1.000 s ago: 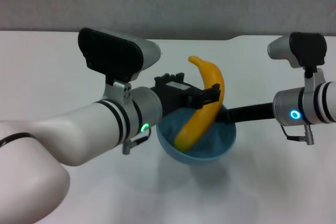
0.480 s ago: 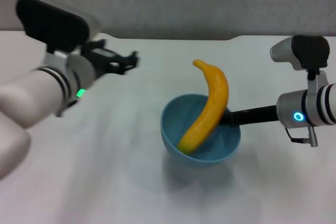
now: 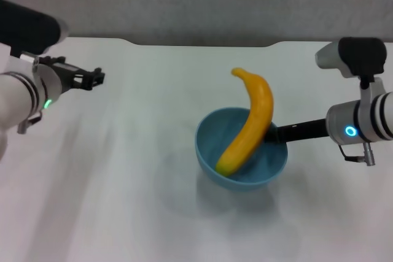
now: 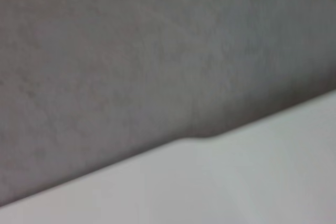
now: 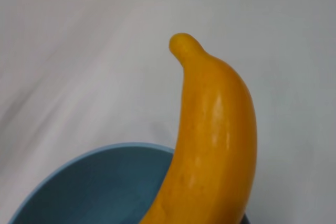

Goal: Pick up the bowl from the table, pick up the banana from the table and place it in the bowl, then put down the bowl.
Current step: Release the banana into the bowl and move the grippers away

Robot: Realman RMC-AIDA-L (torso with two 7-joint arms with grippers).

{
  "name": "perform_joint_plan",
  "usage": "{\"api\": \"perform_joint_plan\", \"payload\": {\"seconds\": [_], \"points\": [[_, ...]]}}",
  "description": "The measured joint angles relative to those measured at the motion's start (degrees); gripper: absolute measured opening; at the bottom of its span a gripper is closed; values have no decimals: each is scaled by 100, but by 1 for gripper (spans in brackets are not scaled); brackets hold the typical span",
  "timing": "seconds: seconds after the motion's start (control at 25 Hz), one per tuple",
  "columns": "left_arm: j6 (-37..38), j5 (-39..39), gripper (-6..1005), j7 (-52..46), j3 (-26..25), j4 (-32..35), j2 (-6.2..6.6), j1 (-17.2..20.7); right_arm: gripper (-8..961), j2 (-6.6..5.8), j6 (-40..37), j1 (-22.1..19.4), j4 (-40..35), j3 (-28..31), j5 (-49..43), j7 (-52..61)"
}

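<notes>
**Inspector:** Presently, the banana point(image 3: 249, 124) stands in the bowl point(image 3: 212, 145), lower end on the bowl's floor, upper part leaning on the rim and its stem tip rising well above it. That step I judge complete.

**Clerk:** And the bowl itself, is it down?

**Inspector:** Not released, as far as I can judge. The right gripper point(image 3: 276, 134) meets the bowl's rim on the side away from the left arm, and its dark fingers appear clamped on that rim. A soft shadow lies on the table point(image 3: 153, 213) beneath the bowl, so the bowl looks held a little clear of the surface, though I cannot confirm a gap.

**Clerk:** The left arm?

**Inspector:** The left gripper point(image 3: 92, 78) is well apart from the bowl, out to the left, carrying nothing. Whether its fingers are apart or together I cannot tell. Its wrist view shows only table edge and grey wall.

**Clerk:** Remaining work?

**Inspector:** In my judgement, only the last item: lower the bowl onto the table and let go of the rim. The banana leans tall, so a tilt on the way down could tip it out.
</notes>
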Motion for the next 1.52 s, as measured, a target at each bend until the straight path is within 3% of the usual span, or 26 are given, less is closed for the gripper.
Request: {"api": "perform_joint_plan", "payload": {"seconds": [0.12,0.36,0.56,0.88,1.12,1.52], "points": [[-927,56,795,6,-111,-173,-254,462,35,0,77,-8,10,79,-13,-14],[-1764,200,794,7,-43,-243,-422,811,36,5,727,203,220,143,-22,-36],[-1918,230,794,-12,15,-204,-432,845,36,71,1173,445,492,111,13,-227],[-1998,182,793,-24,60,-187,-445,904,35,151,1063,759,911,-91,42,-262],[-2148,166,792,-51,182,-180,-447,1065,36,160,1040,593,942,-775,739,-260],[-2288,159,790,-102,354,-191,-456,1173,35,148,1041,387,911,-954,856,-264]]}}
